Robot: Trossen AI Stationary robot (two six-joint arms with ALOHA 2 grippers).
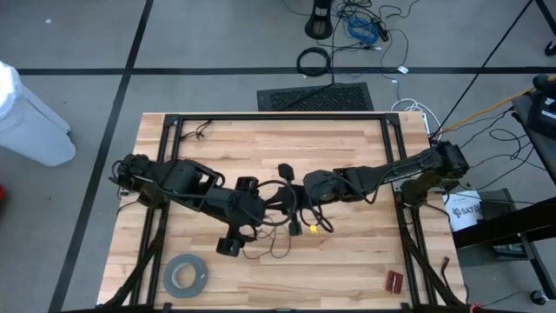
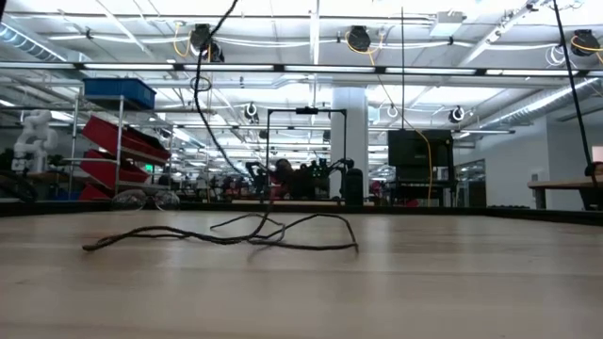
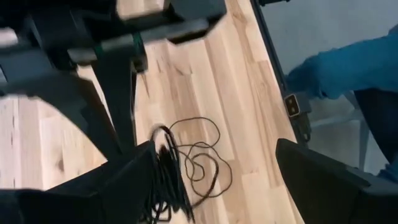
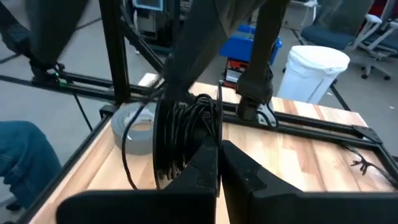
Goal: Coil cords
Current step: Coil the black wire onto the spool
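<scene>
The cord is a very thin dark wire. Part of it is wound in a bundle on one finger of my left gripper, which stands open above the table's middle. Loose loops lie on the wood below, and one strand rises from them out of the low view's top. My right gripper is shut close beside the bundle, coming from the table's right. My left gripper has one finger hooked through the wound turns, which hang on it clear of the table. The other finger is bare. My right gripper seems to pinch a single thin strand at its fingertips. It comes nearly level from the right. The strand runs up past the bundle.
A grey tape roll lies near the table's front left. A small yellow object sits just near of the grippers, and a red item lies at the front right. A person's blue sleeve shows beyond the table's edge.
</scene>
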